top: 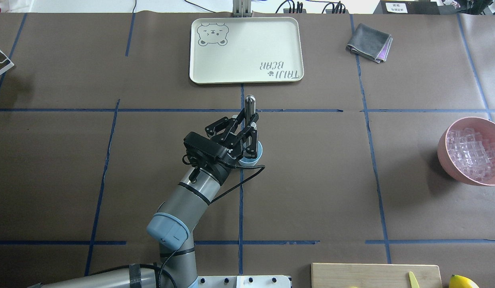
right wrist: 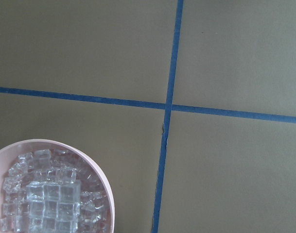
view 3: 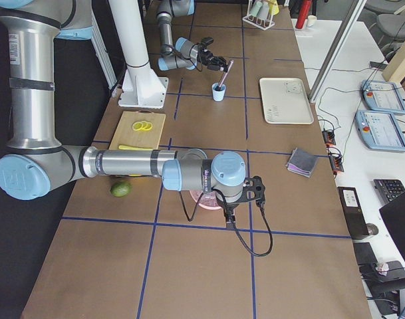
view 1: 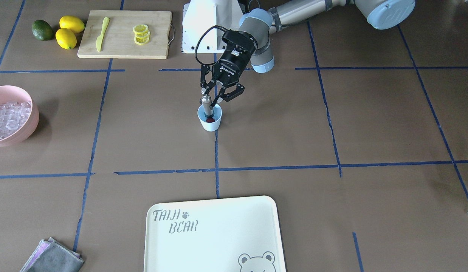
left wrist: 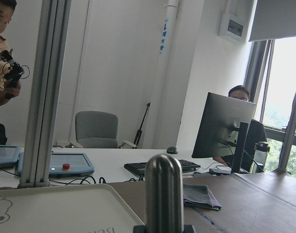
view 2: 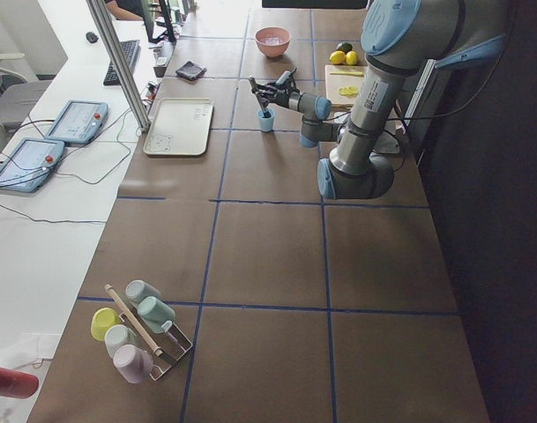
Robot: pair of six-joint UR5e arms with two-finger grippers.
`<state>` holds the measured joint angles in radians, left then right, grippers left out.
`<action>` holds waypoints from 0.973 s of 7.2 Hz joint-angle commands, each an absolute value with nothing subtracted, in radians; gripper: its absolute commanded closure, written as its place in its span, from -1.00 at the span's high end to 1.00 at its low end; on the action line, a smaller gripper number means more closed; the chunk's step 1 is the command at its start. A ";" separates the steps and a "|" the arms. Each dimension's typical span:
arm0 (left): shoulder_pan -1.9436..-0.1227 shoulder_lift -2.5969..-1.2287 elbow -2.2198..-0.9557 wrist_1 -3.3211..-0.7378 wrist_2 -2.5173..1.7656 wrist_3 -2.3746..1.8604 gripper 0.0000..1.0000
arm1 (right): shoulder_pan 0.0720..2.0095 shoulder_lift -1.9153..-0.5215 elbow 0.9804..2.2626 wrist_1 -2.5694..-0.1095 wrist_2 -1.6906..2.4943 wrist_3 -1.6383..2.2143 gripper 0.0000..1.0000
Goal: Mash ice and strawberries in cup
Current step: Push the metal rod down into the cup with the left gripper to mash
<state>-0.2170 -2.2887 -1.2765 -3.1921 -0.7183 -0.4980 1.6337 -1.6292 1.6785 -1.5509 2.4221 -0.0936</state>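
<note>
The pale-blue cup [view 1: 211, 125] stands at the table's middle, partly hidden under the gripper in the overhead view [top: 255, 159]. A small red strawberry [view 1: 210, 120] lies inside it. My left gripper [view 1: 211, 99] is shut on a metal pestle [view 1: 207, 106] that stands upright with its lower end in the cup; its rounded top shows in the overhead view [top: 250, 102] and the left wrist view [left wrist: 163, 194]. The ice [view 1: 9, 117] fills a pink bowl [top: 447, 160]; I see none in the cup. My right gripper [view 3: 228, 207] hangs beside the bowl; it is open.
A cream tray [view 1: 215, 234] lies on the operators' side. A cutting board [view 1: 124, 34] carries lemon slices and a yellow knife, with lemons [view 1: 67, 32] and a lime [view 1: 42, 30] beside it. A grey cloth [top: 368, 43] lies near the tray. A cup rack [view 2: 136, 330] stands at the left end.
</note>
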 commanded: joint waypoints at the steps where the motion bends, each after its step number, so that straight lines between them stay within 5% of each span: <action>1: -0.207 -2.289 -1.267 -3.192 -0.706 -0.499 -1.00 | 1.635 -1.629 1.677 -1.551 2.422 -0.094 0.98; 7: -0.227 -2.287 -1.411 -3.178 -0.724 -0.494 -1.00 | 1.635 -1.629 1.625 -1.545 2.419 -0.106 0.98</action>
<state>-0.2163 -2.2916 -1.3477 -3.1855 -0.7184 -0.4951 1.6340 -1.6299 1.6359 -1.5460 2.4208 -0.1028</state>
